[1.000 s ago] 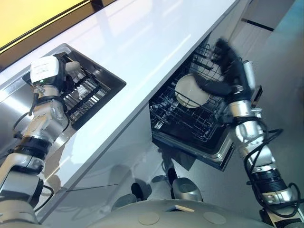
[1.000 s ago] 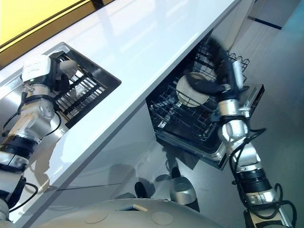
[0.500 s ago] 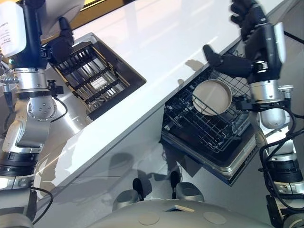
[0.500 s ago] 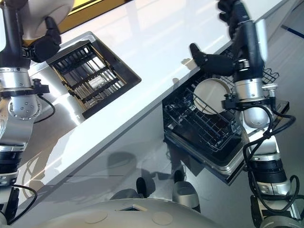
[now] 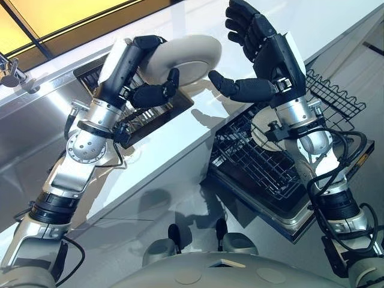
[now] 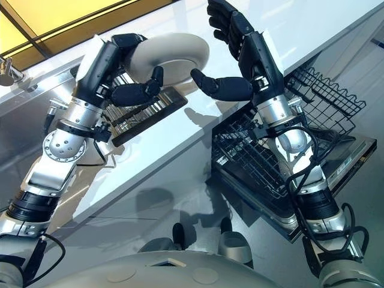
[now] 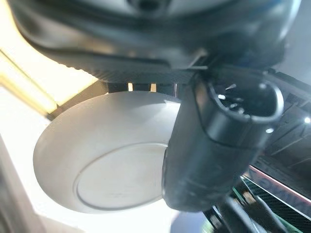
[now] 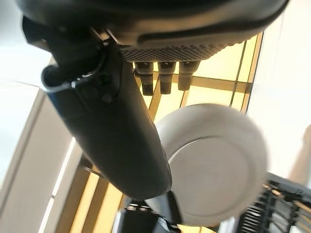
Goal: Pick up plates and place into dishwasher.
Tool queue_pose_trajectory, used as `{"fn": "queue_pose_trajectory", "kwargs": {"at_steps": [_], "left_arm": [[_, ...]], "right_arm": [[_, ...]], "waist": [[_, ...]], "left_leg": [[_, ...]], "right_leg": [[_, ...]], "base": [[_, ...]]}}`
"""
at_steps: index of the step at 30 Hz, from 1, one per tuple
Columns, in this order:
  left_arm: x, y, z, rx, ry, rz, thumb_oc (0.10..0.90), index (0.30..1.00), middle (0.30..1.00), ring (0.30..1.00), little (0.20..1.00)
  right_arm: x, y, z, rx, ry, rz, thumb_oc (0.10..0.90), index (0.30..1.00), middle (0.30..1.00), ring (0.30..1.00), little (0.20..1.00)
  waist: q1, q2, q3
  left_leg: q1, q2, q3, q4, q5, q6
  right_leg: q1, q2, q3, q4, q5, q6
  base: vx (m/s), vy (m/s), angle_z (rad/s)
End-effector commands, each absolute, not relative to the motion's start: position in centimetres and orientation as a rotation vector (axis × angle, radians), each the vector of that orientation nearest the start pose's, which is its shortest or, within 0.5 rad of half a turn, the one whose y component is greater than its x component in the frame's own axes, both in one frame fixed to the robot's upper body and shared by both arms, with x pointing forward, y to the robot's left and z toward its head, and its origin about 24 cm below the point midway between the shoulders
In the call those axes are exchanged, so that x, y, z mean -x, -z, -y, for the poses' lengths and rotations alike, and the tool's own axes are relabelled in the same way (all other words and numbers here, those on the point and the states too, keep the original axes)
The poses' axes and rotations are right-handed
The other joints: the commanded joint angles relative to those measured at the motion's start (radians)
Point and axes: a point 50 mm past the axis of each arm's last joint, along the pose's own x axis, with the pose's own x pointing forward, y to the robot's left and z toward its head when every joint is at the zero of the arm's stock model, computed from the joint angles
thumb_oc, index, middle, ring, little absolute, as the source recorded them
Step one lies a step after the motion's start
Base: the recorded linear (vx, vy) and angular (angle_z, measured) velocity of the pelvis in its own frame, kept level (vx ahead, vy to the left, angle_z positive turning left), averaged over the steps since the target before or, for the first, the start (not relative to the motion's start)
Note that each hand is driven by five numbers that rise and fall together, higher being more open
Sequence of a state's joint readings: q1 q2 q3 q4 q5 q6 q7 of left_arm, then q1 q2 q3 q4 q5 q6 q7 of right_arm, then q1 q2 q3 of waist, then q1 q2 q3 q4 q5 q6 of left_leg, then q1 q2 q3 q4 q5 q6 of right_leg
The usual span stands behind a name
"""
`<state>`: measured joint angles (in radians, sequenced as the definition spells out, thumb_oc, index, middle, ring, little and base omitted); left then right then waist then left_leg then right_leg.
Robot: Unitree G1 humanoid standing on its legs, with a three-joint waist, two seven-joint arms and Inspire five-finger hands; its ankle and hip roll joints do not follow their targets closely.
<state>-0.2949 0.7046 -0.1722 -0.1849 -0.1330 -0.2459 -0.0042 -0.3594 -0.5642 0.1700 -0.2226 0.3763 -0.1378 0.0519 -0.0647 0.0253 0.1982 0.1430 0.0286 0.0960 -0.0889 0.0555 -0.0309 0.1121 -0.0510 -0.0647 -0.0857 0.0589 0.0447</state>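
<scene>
My left hand (image 5: 129, 60) is shut on a white plate (image 5: 186, 54), fingers over its rim and thumb under it, and holds it tilted above the white counter (image 5: 336, 18). In the left wrist view the thumb (image 7: 214, 145) lies across the plate's underside (image 7: 107, 165). My right hand (image 5: 273, 57) is open just to the right of the plate, fingers spread and thumb stretched toward it, apart from it. The right wrist view shows the plate (image 8: 218, 170) past the thumb. Another plate (image 5: 264, 129) stands in the dishwasher's pulled-out lower rack (image 5: 252, 171), partly hidden by my right forearm.
A dark dish rack (image 5: 150, 117) sits in the sink under my left hand. A faucet (image 5: 9, 72) stands at the far left. A wire basket (image 5: 336, 93) juts out beside the dishwasher. The open dishwasher door (image 5: 336, 198) lies below the rack.
My left hand has come up from the sink rack with a plate and swung right. The right hand has risen from the dishwasher to beside the plate. The camera has shifted.
</scene>
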Motion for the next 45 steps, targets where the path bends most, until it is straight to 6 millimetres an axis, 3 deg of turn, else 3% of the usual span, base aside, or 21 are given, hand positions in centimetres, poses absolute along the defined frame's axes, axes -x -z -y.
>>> {"fn": "queue_pose_trajectory", "kwargs": {"at_steps": [1,5,13,21,22,23,24,36,40,45], "left_arm": [[-26.9,-24.1,-16.2,-0.427,0.398,0.888,0.100,0.300,0.300,0.300,0.200],[-26.9,-23.7,-16.0,-0.408,0.448,0.867,0.100,0.300,0.300,0.300,0.200],[-26.8,-23.9,-16.3,-0.422,0.486,0.878,0.100,0.300,0.300,0.300,0.200],[-27.2,-24.2,-16.3,-0.443,0.501,0.865,0.100,0.300,0.300,0.300,0.200],[-27.2,-24.1,-16.3,-0.440,0.508,0.855,0.100,0.300,0.300,0.300,0.200],[-27.2,-24.0,-16.3,-0.440,0.512,0.850,0.100,0.300,0.300,0.300,0.200],[-27.3,-23.9,-16.2,-0.441,0.517,0.843,0.100,0.300,0.300,0.300,0.200],[-27.9,-22.0,-15.5,-0.411,0.623,0.713,0.100,0.300,0.300,0.300,0.200],[-28.4,-20.2,-15.0,-0.386,0.651,0.618,0.100,0.300,0.300,0.300,0.200],[-29.3,-17.8,-14.8,-0.330,0.646,0.477,0.100,0.300,0.300,0.300,0.200]], "right_arm": [[-27.5,-24.9,14.3,0.118,-0.423,0.839,0.800,0.900,0.900,0.900,0.900],[-28.2,-24.0,14.2,0.128,-0.489,0.735,0.800,0.900,0.900,0.900,0.900],[-29.3,-20.0,13.6,0.203,-0.797,0.376,0.800,0.900,0.900,0.900,0.900],[-29.6,-20.2,13.9,0.163,-0.866,0.343,0.800,0.900,0.900,0.900,0.900],[-29.6,-20.4,13.8,0.146,-0.880,0.348,0.726,0.836,0.836,0.836,0.826],[-29.6,-20.5,13.7,0.137,-0.885,0.353,0.331,0.498,0.498,0.498,0.431],[-29.5,-20.6,13.6,0.123,-0.895,0.357,0.125,0.321,0.321,0.321,0.225],[-29.5,-21.6,12.6,-0.041,-0.915,0.428,0.100,0.300,0.300,0.300,0.200],[-29.2,-21.6,12.0,-0.187,-0.917,0.444,0.100,0.300,0.300,0.300,0.200],[-28.4,-21.3,9.9,-0.380,-1.096,0.363,0.100,0.300,0.300,0.300,0.200]], "waist": [[-0.008,0.000,-0.104],[-0.008,-0.002,-0.107],[-0.006,-0.020,-0.117],[-0.007,-0.034,-0.115],[-0.005,-0.034,-0.115],[-0.004,-0.035,-0.115],[-0.003,-0.035,-0.114],[0.009,-0.037,-0.118],[0.012,-0.036,-0.118],[0.019,-0.035,-0.120]], "left_leg": [[-0.002,-0.079,-0.006,0.020,-0.089,0.060],[0.000,-0.076,-0.002,0.015,-0.087,0.061],[-0.005,-0.068,0.002,0.014,-0.080,0.061],[-0.007,-0.066,-0.003,0.012,-0.076,0.060],[-0.007,-0.066,-0.003,0.012,-0.076,0.060],[-0.006,-0.066,-0.003,0.012,-0.077,0.060],[-0.006,-0.066,-0.003,0.013,-0.078,0.059],[-0.010,-0.065,0.008,0.010,-0.076,0.055],[-0.010,-0.062,0.012,0.011,-0.077,0.055],[-0.011,-0.059,0.011,0.015,-0.074,0.053]], "right_leg": [[-0.061,0.068,0.004,0.166,-0.114,0.047],[-0.060,0.067,0.002,0.162,-0.111,0.048],[-0.060,0.067,-0.009,0.161,-0.111,0.043],[-0.058,0.070,-0.009,0.156,-0.105,0.037],[-0.057,0.070,-0.010,0.152,-0.103,0.038],[-0.056,0.070,-0.010,0.150,-0.102,0.038],[-0.055,0.069,-0.013,0.146,-0.101,0.038],[-0.038,0.067,-0.023,0.083,-0.071,0.040],[-0.033,0.068,-0.030,0.072,-0.068,0.038],[-0.023,0.069,-0.036,0.060,-0.067,0.033]], "base": [[0.00,0.000,0.00],[0.00,0.000,0.00],[0.00,-0.009,0.01],[0.01,-0.016,0.03],[0.02,-0.019,0.04],[0.00,0.000,0.00],[0.00,0.000,0.00],[0.01,-0.009,-0.02],[0.01,-0.048,-0.01],[0.01,-0.047,0.00]]}}
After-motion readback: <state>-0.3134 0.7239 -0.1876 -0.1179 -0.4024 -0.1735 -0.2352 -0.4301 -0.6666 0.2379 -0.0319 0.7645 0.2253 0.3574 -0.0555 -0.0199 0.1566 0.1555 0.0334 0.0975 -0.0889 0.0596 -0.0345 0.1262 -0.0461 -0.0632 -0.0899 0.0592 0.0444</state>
